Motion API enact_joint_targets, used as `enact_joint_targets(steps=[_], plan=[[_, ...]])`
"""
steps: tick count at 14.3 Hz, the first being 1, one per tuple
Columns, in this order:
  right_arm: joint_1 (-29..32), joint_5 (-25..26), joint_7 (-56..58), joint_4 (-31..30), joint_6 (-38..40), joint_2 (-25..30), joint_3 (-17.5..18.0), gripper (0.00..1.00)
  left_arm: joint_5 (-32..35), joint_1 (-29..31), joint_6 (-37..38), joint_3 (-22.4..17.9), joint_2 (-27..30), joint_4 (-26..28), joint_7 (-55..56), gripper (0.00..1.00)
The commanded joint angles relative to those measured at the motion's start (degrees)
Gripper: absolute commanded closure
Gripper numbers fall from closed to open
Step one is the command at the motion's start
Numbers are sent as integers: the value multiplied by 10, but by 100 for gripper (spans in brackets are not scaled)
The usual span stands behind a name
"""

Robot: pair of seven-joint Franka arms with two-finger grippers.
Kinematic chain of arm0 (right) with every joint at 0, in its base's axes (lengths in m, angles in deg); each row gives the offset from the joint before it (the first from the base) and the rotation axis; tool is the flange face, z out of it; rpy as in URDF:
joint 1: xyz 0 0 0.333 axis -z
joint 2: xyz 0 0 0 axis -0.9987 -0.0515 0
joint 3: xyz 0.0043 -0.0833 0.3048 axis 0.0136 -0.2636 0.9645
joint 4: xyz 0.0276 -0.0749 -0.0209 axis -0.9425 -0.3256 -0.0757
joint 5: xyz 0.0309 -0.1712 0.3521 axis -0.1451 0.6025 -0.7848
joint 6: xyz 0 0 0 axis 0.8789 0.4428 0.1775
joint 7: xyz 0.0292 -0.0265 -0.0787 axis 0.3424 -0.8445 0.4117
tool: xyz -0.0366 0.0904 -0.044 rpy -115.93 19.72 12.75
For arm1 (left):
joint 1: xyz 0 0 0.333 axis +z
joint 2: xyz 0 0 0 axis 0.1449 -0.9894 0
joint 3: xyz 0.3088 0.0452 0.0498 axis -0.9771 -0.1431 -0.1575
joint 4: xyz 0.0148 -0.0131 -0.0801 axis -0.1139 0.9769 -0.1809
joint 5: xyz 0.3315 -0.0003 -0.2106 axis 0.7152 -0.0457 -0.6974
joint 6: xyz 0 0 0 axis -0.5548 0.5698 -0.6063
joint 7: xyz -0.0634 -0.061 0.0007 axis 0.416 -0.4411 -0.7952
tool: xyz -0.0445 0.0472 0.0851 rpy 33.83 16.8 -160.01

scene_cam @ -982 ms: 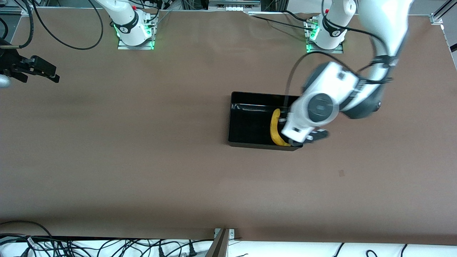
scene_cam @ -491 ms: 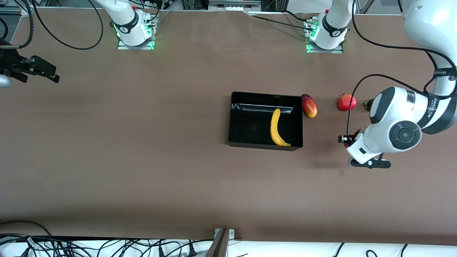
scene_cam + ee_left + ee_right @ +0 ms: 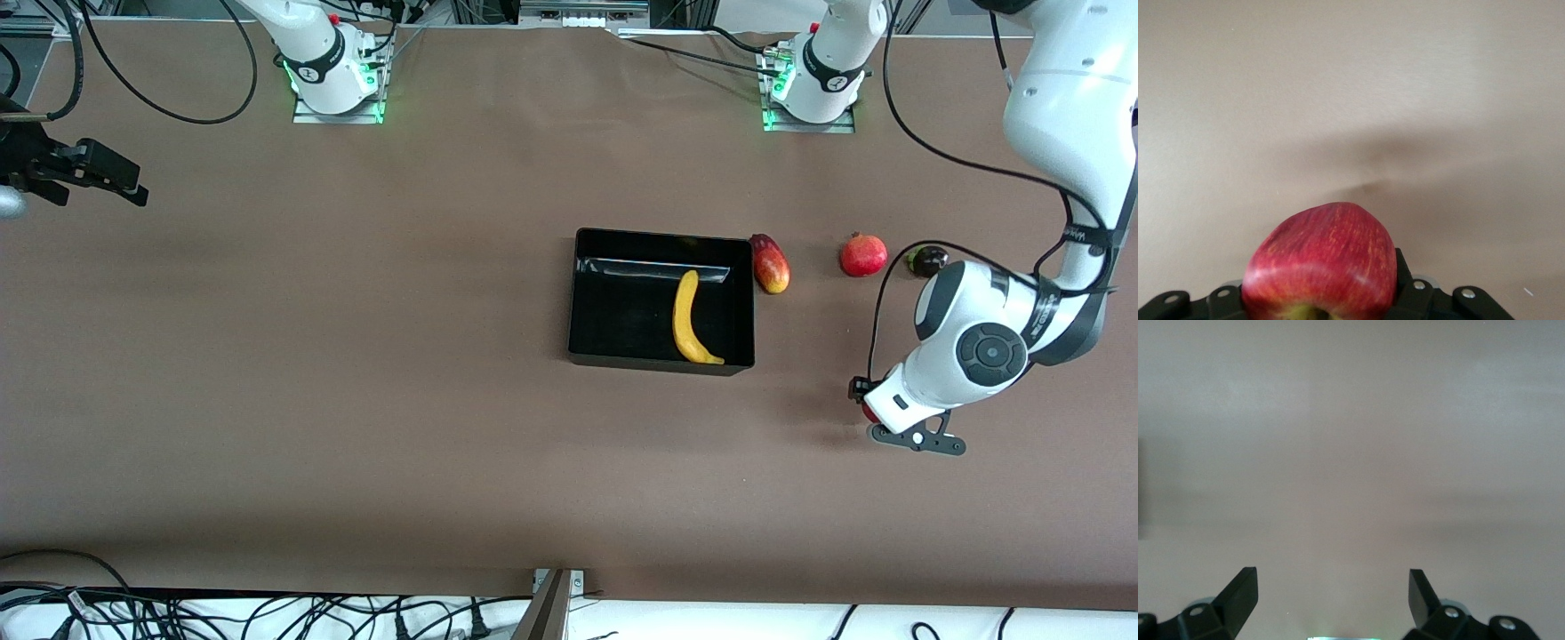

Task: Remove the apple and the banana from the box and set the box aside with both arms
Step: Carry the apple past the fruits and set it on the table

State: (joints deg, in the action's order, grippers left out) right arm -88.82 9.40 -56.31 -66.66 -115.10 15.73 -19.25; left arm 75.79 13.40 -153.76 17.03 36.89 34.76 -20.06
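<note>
a: left gripper (image 3: 876,416)?
b: clamped on the apple (image 3: 1319,260), one apple only. in the left wrist view it sits between the fingers, red skin with faint yellow streaks. in the front view just a red sliver shows under the wrist. the gripper is over bare table (image 3: 356,400) toward the left arm's end, apart from the box.

a: right gripper (image 3: 1332,595)?
b: fingers spread apart, holding nothing, only plain table surface under it in the right wrist view. in the front view it sits at the right arm's end of the table, at the edge of the view. that arm waits.

a: box (image 3: 613,311)?
b: one black box, mid table, toward the left arm's half. one banana (image 3: 686,318) lies inside it, along the wall at the left arm's end.

a: other fruit?
b: three more, all on the table. one mango (image 3: 771,264) just beside the box's wall, toward the left arm's end. one pomegranate (image 3: 863,254) further toward that end, apart from the mango. one small dark fruit (image 3: 926,260) near the pomegranate, can't tell what kind.

a: totals?
b: two grippers, one box, five fruits.
</note>
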Motion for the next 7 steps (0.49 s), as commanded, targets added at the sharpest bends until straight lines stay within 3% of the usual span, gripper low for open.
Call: enact_joint_targets(steps=[1,5,6,7], plan=[[2,5,8,9,3,-3,0,0,17,9,-62,-17,-28,7,-15,100],[2,5,8,9,3,-3,0,0,45,8,-116,-35,-54,24,-6,100],[2,5,8,9,3,-3,0,0,52,8,-119,-37,-57,24,-5,88],[2,5,8,9,3,-3,0,0,57,8,-119,-38,-57,23,-5,25]])
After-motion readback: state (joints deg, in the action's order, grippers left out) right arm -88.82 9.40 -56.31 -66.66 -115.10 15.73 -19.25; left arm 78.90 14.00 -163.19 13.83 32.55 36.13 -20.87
